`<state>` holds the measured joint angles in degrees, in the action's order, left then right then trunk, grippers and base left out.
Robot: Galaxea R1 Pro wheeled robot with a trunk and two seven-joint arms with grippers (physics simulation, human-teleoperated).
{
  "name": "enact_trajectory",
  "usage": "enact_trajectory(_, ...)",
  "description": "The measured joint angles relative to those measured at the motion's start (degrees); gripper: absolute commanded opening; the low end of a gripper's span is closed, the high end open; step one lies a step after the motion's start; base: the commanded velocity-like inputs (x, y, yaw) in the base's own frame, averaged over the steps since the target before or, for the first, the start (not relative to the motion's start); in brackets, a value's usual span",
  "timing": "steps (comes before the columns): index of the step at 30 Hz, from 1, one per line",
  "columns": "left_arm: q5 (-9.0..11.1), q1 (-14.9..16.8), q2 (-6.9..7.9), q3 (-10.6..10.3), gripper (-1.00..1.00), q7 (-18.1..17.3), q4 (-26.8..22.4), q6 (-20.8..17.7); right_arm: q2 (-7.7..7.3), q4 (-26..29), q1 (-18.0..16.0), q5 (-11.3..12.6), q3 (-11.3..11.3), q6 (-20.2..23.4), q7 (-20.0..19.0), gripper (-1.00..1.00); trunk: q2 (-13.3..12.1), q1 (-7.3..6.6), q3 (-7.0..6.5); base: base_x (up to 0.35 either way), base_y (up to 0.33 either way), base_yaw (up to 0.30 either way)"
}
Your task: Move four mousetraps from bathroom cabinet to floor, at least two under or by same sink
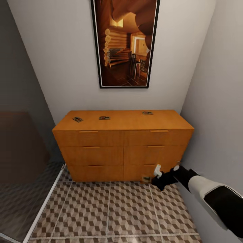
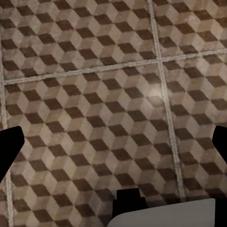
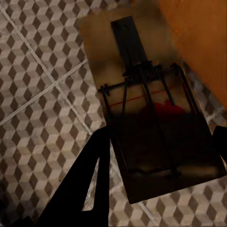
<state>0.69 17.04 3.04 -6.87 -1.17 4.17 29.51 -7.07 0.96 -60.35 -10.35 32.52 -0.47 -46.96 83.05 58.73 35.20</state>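
Right wrist view up first: mousetrap filling the frame, tan board, dark spring bar and wire frame, red spot near the middle, hanging low above the bathroom floor beside the orange wood of the cabinet. Right gripper clamped on it, low at 5 o'clock in the head view, close to the cabinet's bottom drawer. Three more traps lying on the cabinet top, toward 12 o'clock, well apart from each other. Left gripper spread wide over bare tile, holding nothing. Looks light, stiff, thin and flat; safest pinched across the board's edges, clear of the sprung wire. Probably prone to slipping if gripped by one corner
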Motion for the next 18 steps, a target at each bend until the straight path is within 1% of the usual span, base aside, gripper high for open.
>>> enact_trajectory(2,0.0,0.0,0.02,0.04,1.0,0.02,-0.01,0.0,0.59,0.01,4.74,0.06,0.12,-1.81,1.91,-1.0,0.0,0.0,0.0,0.0,0.0,0.0)
enact_trajectory(3,0.0,0.0,0.03,0.04,1.0,0.0,-0.01,0.0,0.74,0.03,6.55,0.24,-0.05,-2.67,2.87,-1.0,0.0,0.0,0.0,0.0,0.0,0.0)
enact_trajectory(6,0.0,0.0,0.01,0.03,1.0,0.03,0.0,0.0,0.87,0.08,9.27,0.8,-0.5,-4.89,4.25,-1.0,0.0,0.0,-0.01,0.0,0.0,0.0)
enact_trajectory(8,0.0,0.0,-0.01,0.03,1.0,0.04,-0.01,0.0,0.9,0.05,11.9,1.37,-0.23,-7.66,5.09,-1.0,0.0,0.0,0.0,0.0,0.0,0.0)
enact_trajectory(9,0.0,0.0,-0.01,0.04,1.0,0.04,-0.01,0.0,0.91,0.05,13.29,1.92,-0.24,-8.87,5.78,-1.0,0.0,0.0,0.0,0.0,0.0,0.0)
enact_trajectory(10,0.0,0.0,0.0,0.05,1.0,0.05,0.0,0.0,0.92,0.07,13.98,2.36,-0.45,-9.43,6.28,-1.0,0.0,0.0,-0.01,0.0,0.0,0.0)
enact_trajectory(11,0.0,0.0,-0.02,0.03,1.0,0.04,-0.02,0.03,0.93,0.07,15.21,3.23,-0.31,-10.41,7.57,-1.0,0.0,0.0,0.0,0.0,0.0,0.0)
enact_trajectory(13,-0.01,0.0,-0.04,0.04,1.0,0.08,-0.11,0.24,0.98,0.08,17.8,5.91,-0.42,-12.57,11.57,-1.0,0.0,0.0,0.0,0.0,0.0,0.0)
enact_trajectory(14,0.02,0.0,-0.04,0.1,1.0,0.13,-0.16,0.31,0.99,0.09,19.14,7.84,-0.57,-14.05,13.85,-1.0,0.0,0.0,0.0,0.0,0.0,0.0)
enact_trajectory(15,0.04,0.0,-0.03,0.14,1.0,0.16,-0.2,0.34,1.0,0.1,19.81,9.1,-0.78,-14.96,15.03,-1.0,0.0,0.0,-0.01,0.0,0.0,0.0)
enact_trajectory(16,0.08,0.0,-0.02,0.24,1.0,0.25,-0.27,0.37,1.0,0.1,21.06,11.76,-0.89,-16.98,17.25,-1.0,0.0,0.0,0.0,0.0,0.0,0.0)
enact_trajectory(17,0.11,0.0,-0.03,0.35,1.0,0.35,-0.35,0.39,1.01,0.11,22.32,14.91,-1.09,-19.23,19.32,-1.0,0.0,0.0,0.0,0.0,0.0,0.0)
enact_trajectory(18,0.15,0.0,-0.05,0.48,1.0,0.43,-0.53,0.38,1.05,0.12,23.67,18.55,-1.07,-21.58,21.14,-1.0,0.0,0.0,0.0,0.0,0.0,0.0)
